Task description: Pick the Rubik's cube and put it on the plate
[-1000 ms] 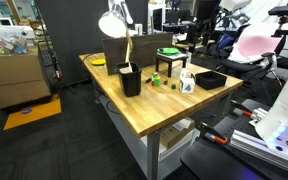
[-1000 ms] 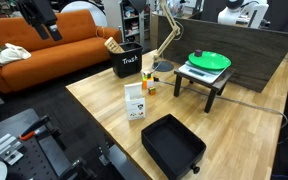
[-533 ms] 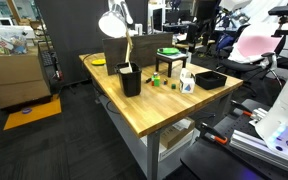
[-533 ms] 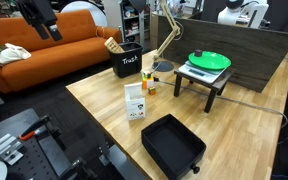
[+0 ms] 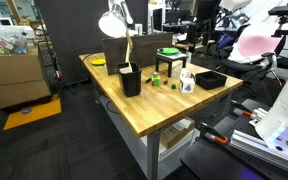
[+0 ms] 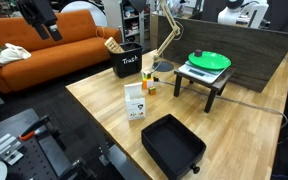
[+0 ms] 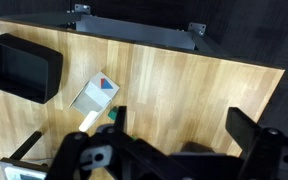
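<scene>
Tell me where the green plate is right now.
In both exterior views the green plate lies atop a small black-legged stand on the wooden table, beside the desk lamp's base, well apart from the black tray.

On the wooden table (image 6: 239,130), a black tray (image 6: 173,145) lies near a white carton (image 6: 135,102).

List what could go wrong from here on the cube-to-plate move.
1. The cube looks to sit right by the white carton; the open fingers could knock it over on the descent.
2. The plate rides on a raised stand; a low carry could hit it.
</scene>
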